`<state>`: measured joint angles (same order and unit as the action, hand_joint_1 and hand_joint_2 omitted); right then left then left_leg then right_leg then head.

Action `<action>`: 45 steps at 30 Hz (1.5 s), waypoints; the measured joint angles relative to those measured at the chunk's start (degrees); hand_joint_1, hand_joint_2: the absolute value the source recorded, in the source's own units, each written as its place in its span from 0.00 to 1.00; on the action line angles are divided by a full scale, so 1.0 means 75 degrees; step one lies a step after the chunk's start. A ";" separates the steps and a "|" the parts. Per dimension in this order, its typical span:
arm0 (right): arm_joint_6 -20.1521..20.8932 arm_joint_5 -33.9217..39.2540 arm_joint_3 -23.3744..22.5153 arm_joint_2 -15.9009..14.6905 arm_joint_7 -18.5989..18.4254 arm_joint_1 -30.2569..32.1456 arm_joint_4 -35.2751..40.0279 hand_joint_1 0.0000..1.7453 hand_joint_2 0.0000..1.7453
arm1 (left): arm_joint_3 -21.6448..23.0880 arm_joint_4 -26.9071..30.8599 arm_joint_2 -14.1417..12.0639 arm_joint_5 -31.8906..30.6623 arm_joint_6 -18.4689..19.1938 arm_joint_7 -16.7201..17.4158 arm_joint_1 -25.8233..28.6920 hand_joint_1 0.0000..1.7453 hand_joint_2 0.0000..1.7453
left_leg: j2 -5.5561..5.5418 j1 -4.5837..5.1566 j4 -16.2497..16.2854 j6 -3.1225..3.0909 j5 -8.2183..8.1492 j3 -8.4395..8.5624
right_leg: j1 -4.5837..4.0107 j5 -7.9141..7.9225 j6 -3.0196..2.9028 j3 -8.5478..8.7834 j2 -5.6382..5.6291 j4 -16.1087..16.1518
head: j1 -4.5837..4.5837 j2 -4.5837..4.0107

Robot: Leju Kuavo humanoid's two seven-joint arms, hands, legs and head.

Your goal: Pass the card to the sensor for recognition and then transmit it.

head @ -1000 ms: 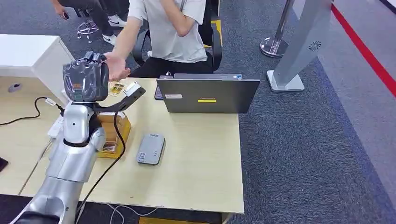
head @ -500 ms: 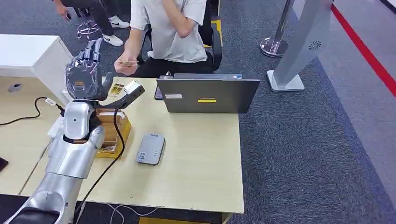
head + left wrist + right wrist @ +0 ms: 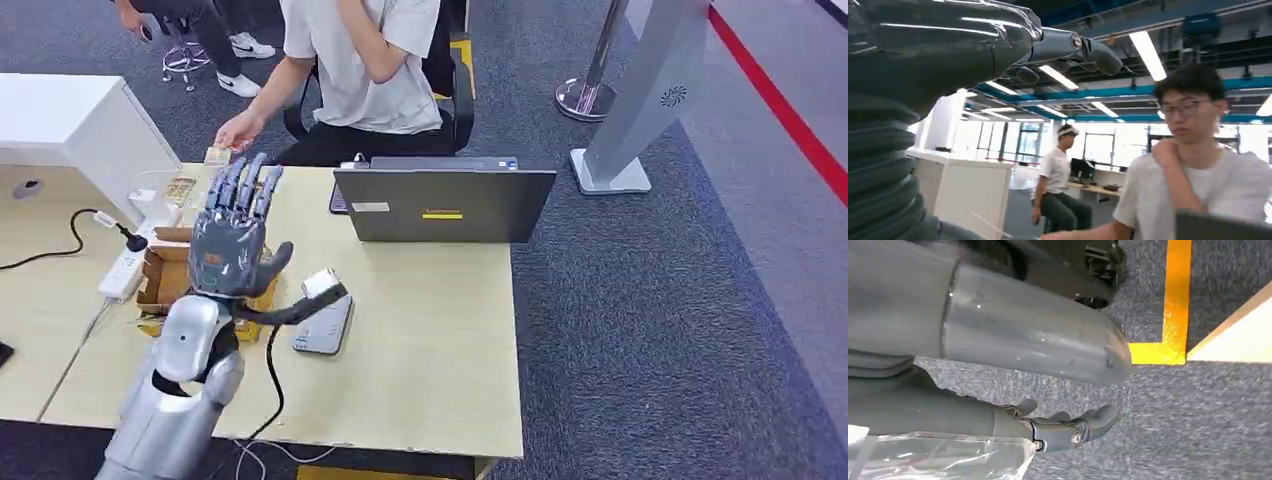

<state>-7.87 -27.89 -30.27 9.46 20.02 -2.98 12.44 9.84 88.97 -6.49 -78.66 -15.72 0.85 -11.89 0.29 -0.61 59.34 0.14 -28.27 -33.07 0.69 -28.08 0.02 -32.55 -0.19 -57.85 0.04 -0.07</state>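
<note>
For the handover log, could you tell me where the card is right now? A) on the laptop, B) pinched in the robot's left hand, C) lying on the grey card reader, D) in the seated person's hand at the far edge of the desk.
D: the card is in the seated person's hand at the desk's far edge, while the robot's left hand is raised with fingers spread and holds nothing.

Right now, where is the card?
In the head view, the card is pinched in the seated person's hand at the desk's far edge, beyond the robot's raised left hand and left of the laptop.
</note>
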 joint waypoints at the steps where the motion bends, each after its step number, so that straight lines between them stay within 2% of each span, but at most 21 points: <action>1: -0.0003 0.0023 -0.0046 0.0000 0.0015 0.0028 0.0000 0.00 0.00 | 0.0049 0.0267 -0.0009 0.0057 -0.0023 0.0000 0.0306 0.00 1.00 | 0.0001 -0.0001 0.0000 0.0000 0.0000 -0.0001 | 0.0000 0.0000 0.0000 -0.0002 -0.0001 0.0001 | -0.0003 0.0000; 7: 0.0245 -0.0032 -0.0204 -0.0058 -0.0026 0.0079 -0.0006 0.00 0.00 | 0.0087 0.0961 -0.0251 0.0154 -0.0041 -0.0122 0.1402 0.00 1.00 | -0.0003 -0.0005 -0.0003 0.0001 0.0002 -0.0001 | 0.0000 -0.0001 -0.0001 -0.0003 0.0007 0.0000 | -0.0003 0.0000; 9: 0.0294 -0.0050 -0.0233 -0.0096 -0.0044 0.0083 -0.0006 0.00 0.00 | 0.0084 0.0987 -0.0321 0.0102 0.0062 -0.0064 0.1541 0.00 1.00 | -0.0005 -0.0006 -0.0004 0.0003 0.0005 -0.0002 | -0.0001 -0.0001 -0.0002 -0.0002 0.0009 -0.0002 | -0.0003 0.0000; 10: 0.0294 -0.0076 -0.0250 -0.0117 -0.0047 0.0083 -0.0006 0.00 0.00 | 0.0058 0.0981 -0.0388 0.0014 0.0266 0.0062 0.1576 0.00 1.00 | -0.0007 -0.0006 -0.0005 0.0005 0.0011 -0.0002 | -0.0001 0.0000 -0.0003 0.0000 0.0010 -0.0004 | 0.0000 0.0000; 14: 0.0294 -0.0210 -0.0265 -0.0143 -0.0140 0.0080 -0.0006 0.00 0.00 | -0.0183 0.0775 -0.0591 -0.0192 0.0713 0.0419 0.1565 0.00 1.00 | -0.0008 -0.0006 -0.0004 0.0012 0.0017 0.0000 | -0.0001 0.0002 -0.0005 0.0000 0.0011 -0.0009 | -0.0003 0.0000; 21: 0.0294 -0.0370 -0.0265 -0.0146 -0.0204 0.0017 0.0006 0.00 0.00 | -0.0790 -0.0138 -0.0866 -0.0423 0.0799 0.0650 0.1376 0.00 1.00 | -0.0008 -0.0006 -0.0005 0.0013 0.0017 0.0001 | -0.0001 0.0002 -0.0005 -0.0002 0.0008 -0.0013 | -0.0003 0.0000; 30: 0.0294 -0.0402 -0.0280 -0.0160 -0.0259 -0.0004 0.0006 0.00 0.00 | -0.1163 -0.0607 -0.0918 -0.0359 0.0793 0.0595 0.1412 0.00 1.00 | -0.0012 -0.0004 -0.0005 0.0013 0.0016 -0.0004 | -0.0001 0.0001 -0.0004 -0.0002 0.0011 -0.0011 | 0.0000 0.0000; 37: 0.0306 -0.0426 -0.0306 -0.0160 -0.0230 -0.0024 0.0015 0.00 0.00 | -0.1169 -0.0628 -0.0912 -0.0300 0.0895 0.0428 0.1562 0.00 1.00 | -0.0013 -0.0005 -0.0004 0.0013 0.0016 -0.0003 | -0.0001 0.0001 -0.0004 -0.0002 0.0011 -0.0011 | -0.0003 0.0000; 45: 0.0323 -0.0446 -0.0335 -0.0160 -0.0175 -0.0057 0.0035 0.00 0.00 | -0.1172 -0.0628 -0.0912 -0.0301 0.1011 0.0513 0.1705 0.00 1.00 | -0.0013 -0.0006 -0.0005 0.0013 0.0016 -0.0004 | -0.0001 0.0001 -0.0004 -0.0002 0.0012 -0.0012 | -0.0003 0.0000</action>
<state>-5.44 -31.23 -32.79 8.26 18.71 -3.41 12.70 1.05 84.26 -13.33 -80.92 -8.13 4.70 0.90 0.19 -0.66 59.30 0.24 -28.15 -33.10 0.69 -28.07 -0.01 -32.56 -0.11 -57.94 0.02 -0.07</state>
